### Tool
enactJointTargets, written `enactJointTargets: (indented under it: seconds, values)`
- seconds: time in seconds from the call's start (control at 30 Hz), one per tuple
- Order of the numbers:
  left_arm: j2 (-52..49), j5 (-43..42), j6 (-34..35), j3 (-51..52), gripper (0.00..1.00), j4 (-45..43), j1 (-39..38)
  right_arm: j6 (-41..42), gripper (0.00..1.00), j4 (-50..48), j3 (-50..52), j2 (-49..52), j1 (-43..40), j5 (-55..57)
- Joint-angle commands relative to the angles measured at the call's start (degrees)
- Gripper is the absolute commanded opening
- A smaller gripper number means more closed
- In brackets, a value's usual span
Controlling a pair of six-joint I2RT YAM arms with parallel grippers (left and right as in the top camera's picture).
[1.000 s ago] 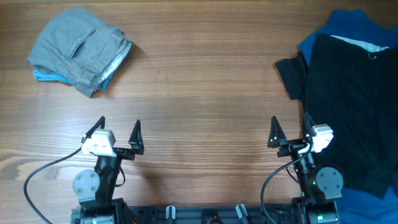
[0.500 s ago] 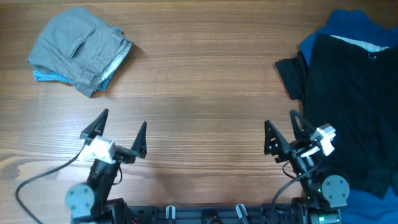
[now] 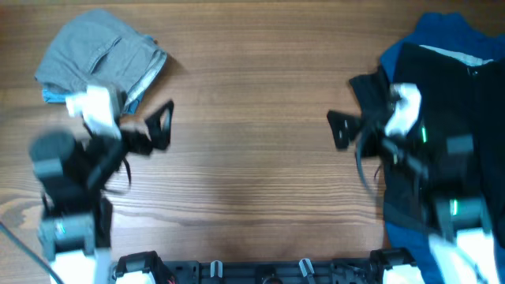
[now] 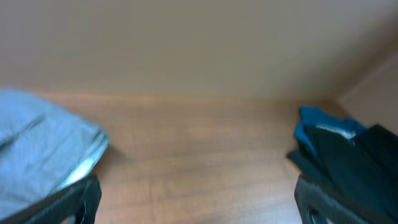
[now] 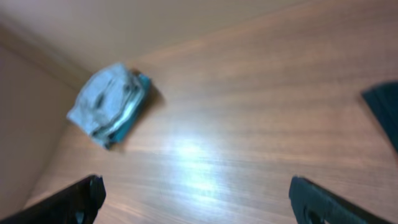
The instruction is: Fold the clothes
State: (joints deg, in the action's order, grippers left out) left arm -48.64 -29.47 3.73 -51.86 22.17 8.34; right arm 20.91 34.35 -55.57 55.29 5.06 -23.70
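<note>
Overhead: left gripper (image 3: 140,130) beside the shorts (image 3: 95,59), right gripper (image 3: 359,118) at the edge of the shirt (image 3: 458,102), both wide and empty. Left wrist: shorts left, shirt right, untouched. Right wrist: table (image 5: 249,112), shorts beyond. Looks like the reach; next, pinch the shirt's edge.

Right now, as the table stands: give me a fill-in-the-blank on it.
The grey shorts lie folded in the far ___ corner of the table. Under the black shirt lies a garment coloured ___. The left gripper and right gripper both stand ___, holding nothing.
Missing: left; blue; open.
</note>
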Motion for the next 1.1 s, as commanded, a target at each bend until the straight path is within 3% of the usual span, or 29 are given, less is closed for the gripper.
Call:
enactJointTargets:
  seconds: [0.0,0.13,0.23,0.43,0.6,0.73,0.83,1.07]
  values:
    - [-11.8,-0.5,0.0,-13.8,1.00,10.6,-0.2,-11.4,1.00,9.3,-16.1,16.3,-2.1,3.5]
    - [-18.3,-0.7,0.0,-20.5,1.00,18.3,-0.2,-20.4,1.00,13.4,-28.5,30.2,-4.2,4.9]
    - [-19.0,-1.6,0.0,-20.5,1.00,19.2,-0.2,-20.2,1.00,9.4,-30.4,36.1,-5.8,5.5]
    - [-18.9,-3.8,0.0,-20.5,1.00,20.2,-0.2,-4.6,1.00,5.2,-30.4,45.3,-11.9,21.4]
    - [-18.9,-3.7,0.0,-20.5,1.00,20.1,-0.2,-8.1,1.00,-1.0,-30.2,53.0,-14.3,22.4]
    - [-19.0,-3.7,0.0,-20.5,1.00,20.1,-0.2,-3.5,0.99,-4.0,-30.2,60.6,-14.4,31.4]
    - [-19.3,-3.7,0.0,-20.5,1.00,20.1,-0.2,-2.4,0.85,-4.3,-30.2,64.3,-14.4,33.9]
    - [-21.0,-3.7,0.0,-20.5,1.00,20.1,-0.2,0.7,0.75,-3.7,-30.2,65.3,-14.8,38.1]
